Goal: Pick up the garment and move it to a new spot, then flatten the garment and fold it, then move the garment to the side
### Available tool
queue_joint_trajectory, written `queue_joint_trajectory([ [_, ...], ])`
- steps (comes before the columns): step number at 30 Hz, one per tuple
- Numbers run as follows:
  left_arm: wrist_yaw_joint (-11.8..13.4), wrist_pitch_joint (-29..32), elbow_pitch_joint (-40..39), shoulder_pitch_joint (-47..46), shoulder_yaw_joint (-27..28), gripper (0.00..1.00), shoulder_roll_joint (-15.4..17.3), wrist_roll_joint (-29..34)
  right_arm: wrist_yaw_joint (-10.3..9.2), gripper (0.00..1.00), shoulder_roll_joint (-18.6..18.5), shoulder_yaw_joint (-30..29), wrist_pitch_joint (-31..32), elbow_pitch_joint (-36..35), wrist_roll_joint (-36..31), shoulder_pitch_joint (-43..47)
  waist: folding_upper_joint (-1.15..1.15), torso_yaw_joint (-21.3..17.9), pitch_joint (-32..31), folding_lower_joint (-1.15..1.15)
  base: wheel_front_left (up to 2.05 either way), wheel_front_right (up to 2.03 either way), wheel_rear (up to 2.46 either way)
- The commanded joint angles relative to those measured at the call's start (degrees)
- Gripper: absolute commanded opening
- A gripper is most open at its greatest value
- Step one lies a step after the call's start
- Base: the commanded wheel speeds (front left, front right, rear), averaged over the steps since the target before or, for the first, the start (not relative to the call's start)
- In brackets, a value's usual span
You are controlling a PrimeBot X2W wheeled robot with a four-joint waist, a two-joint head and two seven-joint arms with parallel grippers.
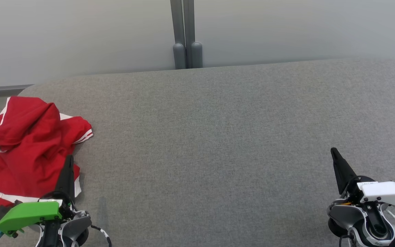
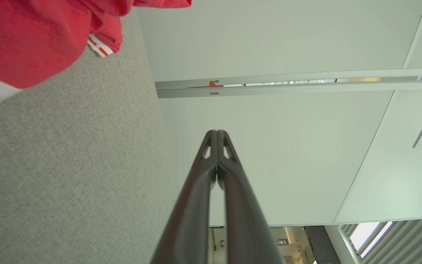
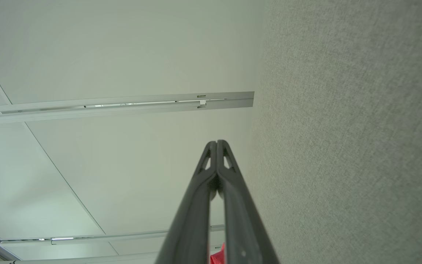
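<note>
Left end effector (image 1: 69, 161) and right end effector (image 1: 335, 153) are closed and empty; approaching the crumpled garment (image 1: 22, 144) unopened risks shoving it off the worktop (image 1: 218, 137).

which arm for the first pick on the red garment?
Left. The left gripper is right beside the crumpled garment; the right gripper is far across the grey table. Both are shut, so the left must open first.
</note>
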Motion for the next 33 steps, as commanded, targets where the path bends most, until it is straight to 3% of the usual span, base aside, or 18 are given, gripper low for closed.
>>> queue_joint_trajectory([
  [1, -0.25, 0.18, -0.11, 0.69, 0.11, 0.00, 0.41, 0.00, 0.05, 0.00, -0.23, -0.09, 0.24, -0.23, 0.39, 0.53, 0.00, 0.00, 0.00, 0.00, 0.00, 0.00, 0.00],
  [33, -0.25, 0.18, -0.11, 0.69, 0.11, 0.00, 0.41, 0.00, 0.05, 0.00, -0.23, -0.09, 0.24, -0.23, 0.39, 0.52, 0.00, 0.00, 0.00, 0.00, 0.00, 0.00, 0.00],
])
